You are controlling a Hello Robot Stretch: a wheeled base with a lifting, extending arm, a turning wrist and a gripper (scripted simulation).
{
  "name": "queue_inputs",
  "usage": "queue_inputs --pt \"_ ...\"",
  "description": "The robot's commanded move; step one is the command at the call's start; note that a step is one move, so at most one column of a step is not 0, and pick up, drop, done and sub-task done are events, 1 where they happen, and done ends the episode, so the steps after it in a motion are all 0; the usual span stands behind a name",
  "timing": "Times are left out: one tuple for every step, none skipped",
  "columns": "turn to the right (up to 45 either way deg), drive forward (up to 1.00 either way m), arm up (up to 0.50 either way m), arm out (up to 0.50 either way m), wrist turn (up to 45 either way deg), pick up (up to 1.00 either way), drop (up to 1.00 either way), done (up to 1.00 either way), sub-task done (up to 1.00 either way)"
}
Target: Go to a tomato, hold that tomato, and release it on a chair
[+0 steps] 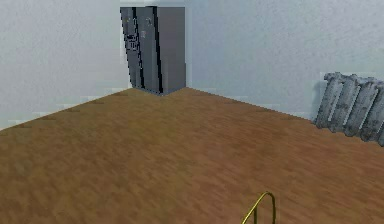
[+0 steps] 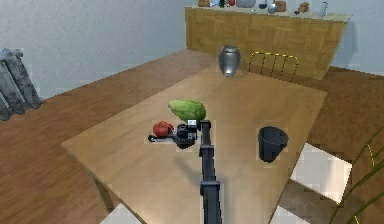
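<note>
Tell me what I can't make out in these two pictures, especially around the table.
- Arm side view: whether the pincer holds the small red thing, which lies on the table right at its far end.
- Arm side view: the small things on the counter are too small to name.
- Forward view: a yellow curved frame, cut off by the bottom edge.
- Forward view: the radiator, cut off by the right edge.

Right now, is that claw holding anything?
Claw: cannot be told; its tip is near the red tomato lying on the table.
</note>
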Motion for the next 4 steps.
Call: queue_inputs --pt "0.0 0.0 0.1 0.0 0.0 0.0 0.0 0.0 0.0" --pt "0.0 0.0 0.22 0.0 0.0 0.0 0.0 0.0 0.0" --pt "0.0 0.0 0.0 0.0 -45.0 0.0 0.0 0.0 0.0" --pt "0.0 0.0 0.0 0.0 -45.0 0.0 0.0 0.0 0.0"
